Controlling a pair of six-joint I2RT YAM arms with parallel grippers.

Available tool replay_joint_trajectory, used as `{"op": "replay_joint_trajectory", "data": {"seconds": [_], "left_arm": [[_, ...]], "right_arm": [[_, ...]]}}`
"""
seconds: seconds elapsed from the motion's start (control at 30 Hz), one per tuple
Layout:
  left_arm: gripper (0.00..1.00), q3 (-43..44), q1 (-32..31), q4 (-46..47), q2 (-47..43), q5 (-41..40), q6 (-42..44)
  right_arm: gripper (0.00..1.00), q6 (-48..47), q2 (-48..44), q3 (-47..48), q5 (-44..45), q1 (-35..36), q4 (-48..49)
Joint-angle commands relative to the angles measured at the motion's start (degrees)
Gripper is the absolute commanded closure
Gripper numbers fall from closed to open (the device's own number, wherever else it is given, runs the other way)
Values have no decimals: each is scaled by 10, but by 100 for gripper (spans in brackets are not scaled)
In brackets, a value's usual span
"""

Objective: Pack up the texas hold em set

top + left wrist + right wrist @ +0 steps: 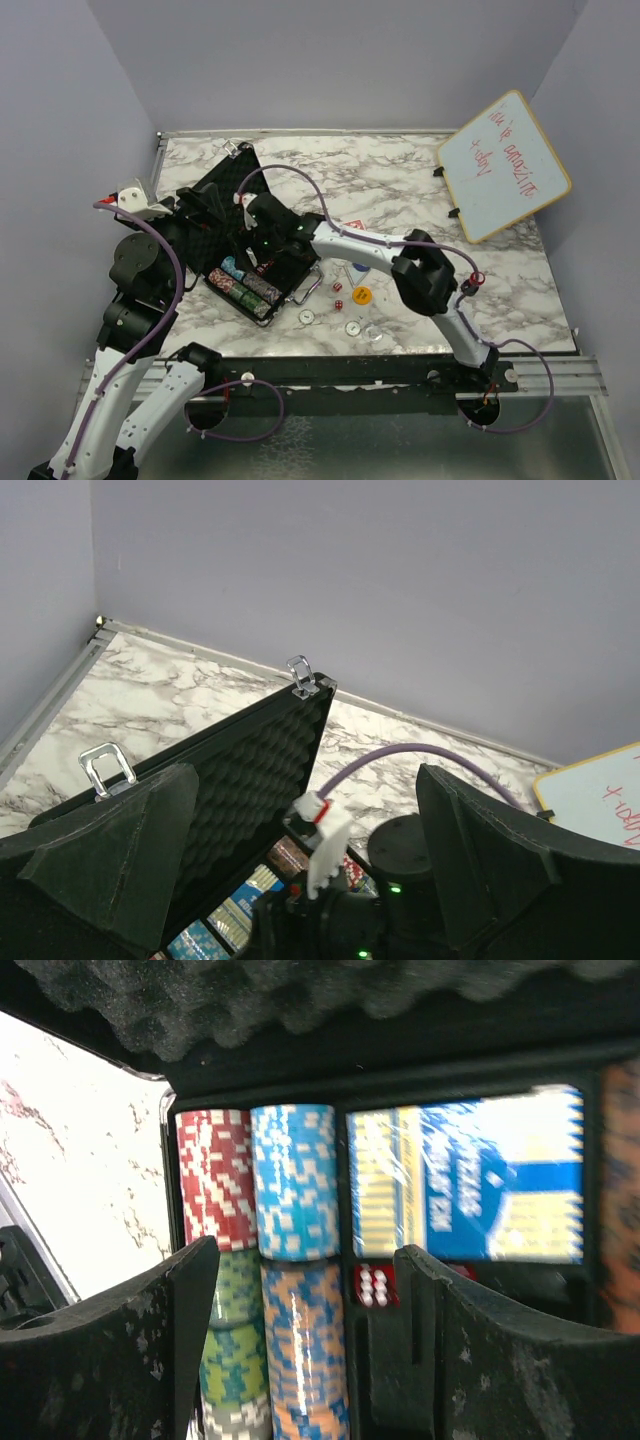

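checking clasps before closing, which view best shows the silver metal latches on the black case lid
Left wrist: both silver latches sit clear on the lid rim. Top external shows one, tiny; right wrist none.

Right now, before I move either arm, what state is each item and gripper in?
case: open, lid raised.
chip stacks: seated in case.
blue card deck: in case.
red dice: two loose on table.
round buttons: loose on table.
left gripper: open, empty.
right gripper: open, empty, over case.

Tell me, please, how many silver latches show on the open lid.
2. One latch sits at the lid's top corner; the other latch is further left along the same edge. More may be hidden.
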Motion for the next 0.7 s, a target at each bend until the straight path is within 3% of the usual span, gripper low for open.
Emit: {"op": "replay_joint_trajectory", "data": {"seconds": [0.0, 0.27, 0.67], "left_arm": [[1, -3, 3, 10, -2, 16, 1], [1, -5, 2, 10, 1, 25, 0], [1, -7, 2, 12, 10, 44, -4]], "right_arm": [[24, 27, -128, -100, 131, -11, 119], [23, 30, -306, -289, 327, -50, 135], [19, 77, -500, -509, 455, -170, 16]]}}
